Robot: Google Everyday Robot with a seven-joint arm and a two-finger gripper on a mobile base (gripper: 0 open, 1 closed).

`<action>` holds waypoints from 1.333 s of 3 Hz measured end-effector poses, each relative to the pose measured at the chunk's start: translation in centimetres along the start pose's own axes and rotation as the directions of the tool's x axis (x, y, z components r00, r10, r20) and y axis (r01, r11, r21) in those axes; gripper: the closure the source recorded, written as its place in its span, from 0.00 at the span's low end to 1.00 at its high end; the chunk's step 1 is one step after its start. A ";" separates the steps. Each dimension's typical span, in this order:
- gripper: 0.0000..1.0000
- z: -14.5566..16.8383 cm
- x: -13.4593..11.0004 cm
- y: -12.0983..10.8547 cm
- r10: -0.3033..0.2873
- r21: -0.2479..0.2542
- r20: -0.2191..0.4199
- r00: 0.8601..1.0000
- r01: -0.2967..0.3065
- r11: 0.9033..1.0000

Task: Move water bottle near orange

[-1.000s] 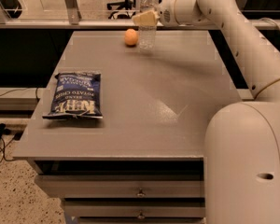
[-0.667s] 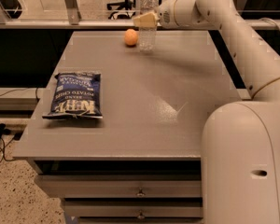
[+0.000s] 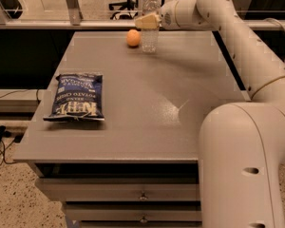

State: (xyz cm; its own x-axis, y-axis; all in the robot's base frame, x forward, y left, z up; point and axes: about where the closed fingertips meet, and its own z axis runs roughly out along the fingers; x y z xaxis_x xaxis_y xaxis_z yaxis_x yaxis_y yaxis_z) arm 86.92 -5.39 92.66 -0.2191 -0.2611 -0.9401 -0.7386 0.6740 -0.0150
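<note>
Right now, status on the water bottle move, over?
Gripper at the water bottle, upper half, far end of the table. Water bottle upright, close beside the orange. Chip bag near left, out of the way.

1. One camera view on record; mount unknown.
2. Vantage: high, over the near edge of the desk. It tilts down and faces forward across the top to the far edge.
3. Range: middle distance. The whole desk top is in frame, with the drawers under the near edge and a strip of floor at lower left.
4. Closest to the lens: the arm, its thick link filling the lower right. It runs up the right side.
5. Farthest: the hand at top centre, by the far edge, against the upper part of the water bottle. The orange is just left of the bottle.
</note>
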 end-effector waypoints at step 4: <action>0.00 -6.2 0.2 -1.7 -0.018 -0.003 0.059 0.998 0.018 1.000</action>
State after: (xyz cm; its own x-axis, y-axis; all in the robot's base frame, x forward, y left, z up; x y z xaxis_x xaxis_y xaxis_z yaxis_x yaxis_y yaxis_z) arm 84.19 -10.86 94.61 -0.1678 -0.2321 -0.9581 -0.7446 0.6667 -0.0311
